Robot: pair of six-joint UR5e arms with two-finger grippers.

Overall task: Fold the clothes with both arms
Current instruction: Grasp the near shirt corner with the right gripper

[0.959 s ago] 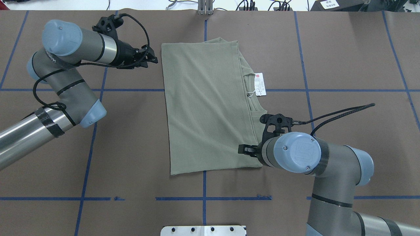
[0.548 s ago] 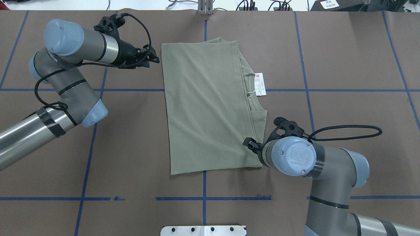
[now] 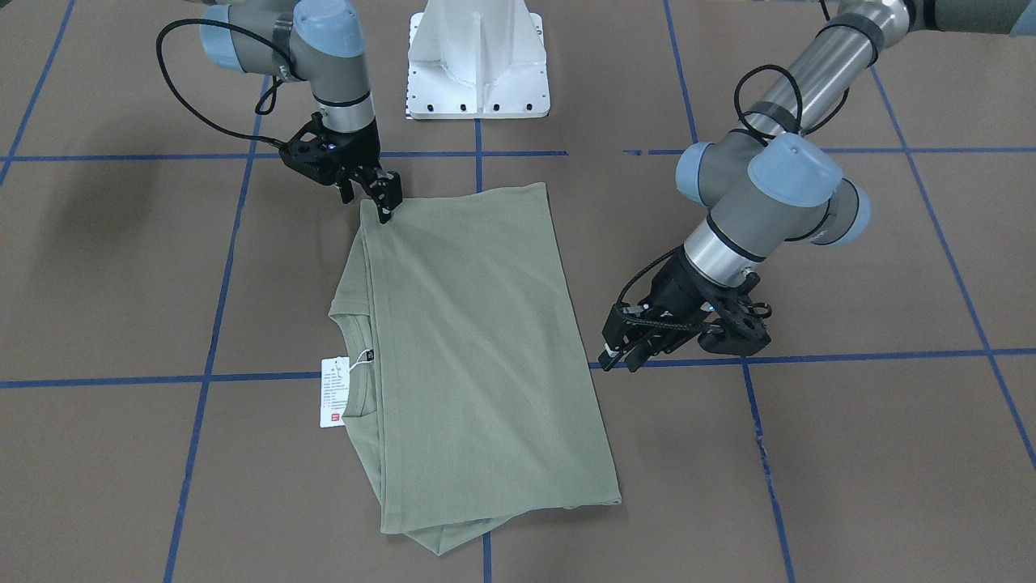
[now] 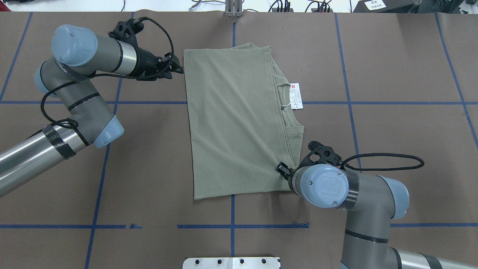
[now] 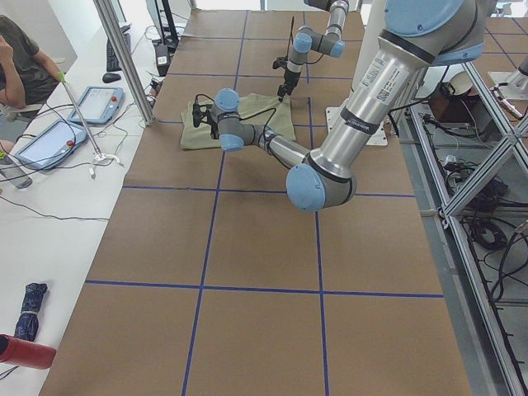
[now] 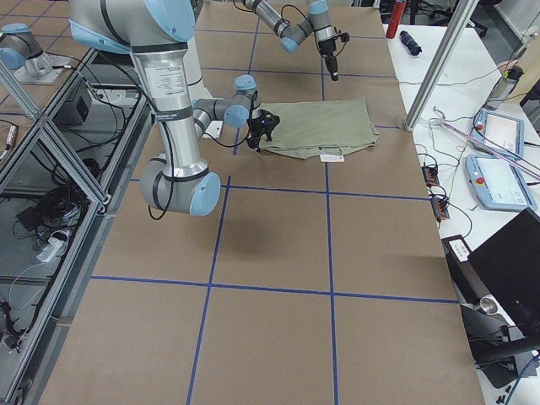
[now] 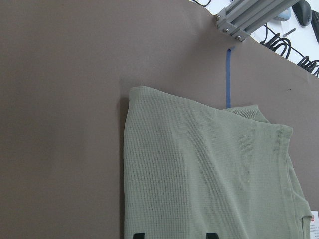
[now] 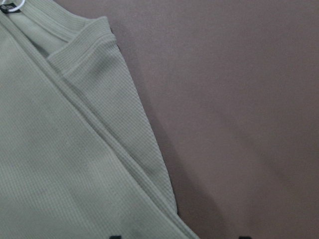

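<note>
The sage-green shirt [image 4: 235, 123] lies folded flat on the brown table, its white hang tag [image 4: 295, 96] at the neckline on the right. My left gripper [image 4: 178, 69] is open at the shirt's far left edge; in the left wrist view its fingertips [image 7: 138, 235] stand apart over the cloth [image 7: 209, 179]. My right gripper [image 4: 281, 169] is open at the shirt's near right corner; in the right wrist view the folded edge [image 8: 124, 164] runs between its tips. In the front view the right gripper [image 3: 387, 198] touches that corner and the left gripper [image 3: 623, 356] sits beside the shirt's edge [image 3: 587, 356].
The white pedestal base [image 3: 477, 61] stands at the table's near edge, its plate showing in the overhead view [image 4: 231, 262]. A metal post [image 4: 233, 9] and cables sit at the far edge. Blue tape lines [image 4: 93, 226] cross the brown table.
The right arm has swung in and lowered toward the shirt's near right corner. The left gripper has stayed beside the shirt's left edge. The shirt has not moved.
</note>
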